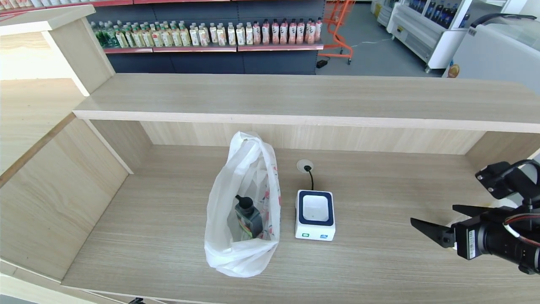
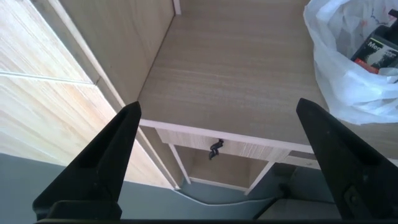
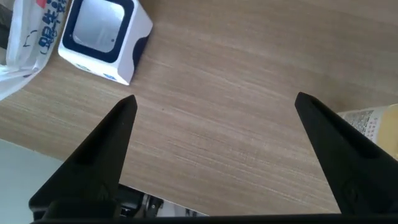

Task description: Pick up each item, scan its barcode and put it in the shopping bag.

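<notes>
A white plastic shopping bag (image 1: pixel 242 219) stands open on the wooden counter (image 1: pixel 379 261), with a dark bottle (image 1: pixel 249 217) upright inside it. Just right of the bag sits the white and blue barcode scanner (image 1: pixel 315 214). My right gripper (image 1: pixel 443 221) hovers open and empty over the counter's right side, and a pale yellowish package (image 1: pixel 504 203) lies partly hidden behind it. The right wrist view has that gripper (image 3: pixel 214 106) open above bare wood, the scanner (image 3: pixel 102 37) off to one side and the package (image 3: pixel 368 121) at the edge. My left gripper (image 2: pixel 217 118) hangs open and empty off the counter's front left corner, near the bag (image 2: pixel 348 81).
A raised wooden ledge (image 1: pixel 303 99) runs along the back of the counter and a side wall (image 1: pixel 55 198) closes its left. The scanner's cable runs to a grommet (image 1: pixel 304 165). Bare wood lies between the scanner and the right gripper.
</notes>
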Robot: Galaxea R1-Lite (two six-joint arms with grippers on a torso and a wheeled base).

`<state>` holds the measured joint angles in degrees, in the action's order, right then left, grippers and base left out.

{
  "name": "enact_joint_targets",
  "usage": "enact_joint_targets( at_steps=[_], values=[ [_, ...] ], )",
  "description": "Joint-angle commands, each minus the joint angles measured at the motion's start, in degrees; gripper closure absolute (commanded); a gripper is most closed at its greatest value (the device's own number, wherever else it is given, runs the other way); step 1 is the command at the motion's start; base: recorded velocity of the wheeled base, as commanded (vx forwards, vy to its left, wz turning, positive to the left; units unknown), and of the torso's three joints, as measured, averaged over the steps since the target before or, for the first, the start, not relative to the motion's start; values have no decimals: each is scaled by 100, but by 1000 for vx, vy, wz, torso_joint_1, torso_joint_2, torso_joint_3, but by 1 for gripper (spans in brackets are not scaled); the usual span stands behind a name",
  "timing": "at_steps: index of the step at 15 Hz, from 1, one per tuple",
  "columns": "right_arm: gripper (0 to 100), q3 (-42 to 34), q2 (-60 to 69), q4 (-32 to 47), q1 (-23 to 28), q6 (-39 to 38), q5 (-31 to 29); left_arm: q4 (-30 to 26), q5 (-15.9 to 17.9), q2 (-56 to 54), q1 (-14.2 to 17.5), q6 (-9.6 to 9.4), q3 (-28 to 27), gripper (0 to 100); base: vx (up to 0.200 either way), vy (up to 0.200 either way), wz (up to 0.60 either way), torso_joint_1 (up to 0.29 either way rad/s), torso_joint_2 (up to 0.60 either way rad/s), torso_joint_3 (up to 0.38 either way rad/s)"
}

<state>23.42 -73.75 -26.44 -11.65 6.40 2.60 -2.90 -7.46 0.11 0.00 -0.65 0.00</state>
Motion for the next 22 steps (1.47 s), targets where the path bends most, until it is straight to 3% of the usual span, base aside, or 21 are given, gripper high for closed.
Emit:
enact_joint_targets(
  at_steps=[1,6,22],
  values=[
    [0,-13,-16,7,-12,-69,13,0,-1,-2,0,3,0,0,-200,0,0,17,12,-2],
    [0,-22,-25,43,-12,-183,-58,0,-1,-2,0,-6,0,0,-120,0,0,-5,-3,2],
    [0,-215,54,394,-12,-499,-550,0,-1,-2,0,-14,0,0,0,-200,0,3,1,2]
  ],
)
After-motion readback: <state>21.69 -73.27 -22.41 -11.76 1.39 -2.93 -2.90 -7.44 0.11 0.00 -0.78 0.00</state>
